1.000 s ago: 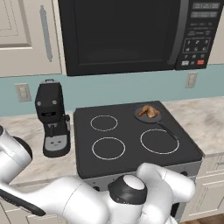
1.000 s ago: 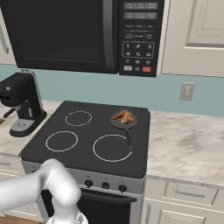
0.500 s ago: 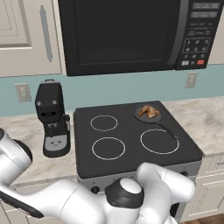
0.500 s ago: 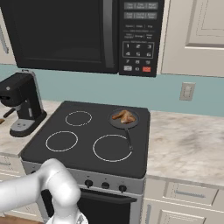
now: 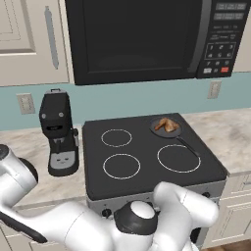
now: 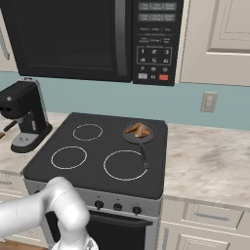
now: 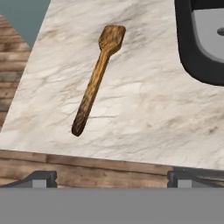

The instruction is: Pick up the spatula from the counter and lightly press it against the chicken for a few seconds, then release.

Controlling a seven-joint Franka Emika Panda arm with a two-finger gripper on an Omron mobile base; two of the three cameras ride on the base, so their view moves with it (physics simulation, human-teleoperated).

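Pale marble counter [image 7: 144, 109]: both sides of cooktop.
Black microwave [image 5: 132, 39]: above cooktop.
Black glass 4-ring cooktop [image 5: 147, 157].
Black coffee machine [image 5: 59, 132]: on counter, left of cooktop.
Small dark frying pan [image 6: 138, 140]: rear right ring, w/ browned chicken piece [image 6: 139, 129] inside.
Gripper [image 7: 113, 178]: jaws wide apart, empty.
Brown wooden spatula [image 7: 97, 78]: flat on counter, apart from gripper.

A black microwave [image 5: 132, 39] hangs between cream cabinets [image 6: 217, 39] above the black stove [image 5: 147, 157]. A teal wall [image 6: 97, 100] with an outlet [image 6: 209, 102] backs the marble counter [image 6: 205, 161]. A coffee machine [image 5: 59, 132] stands beside the stove's left edge.
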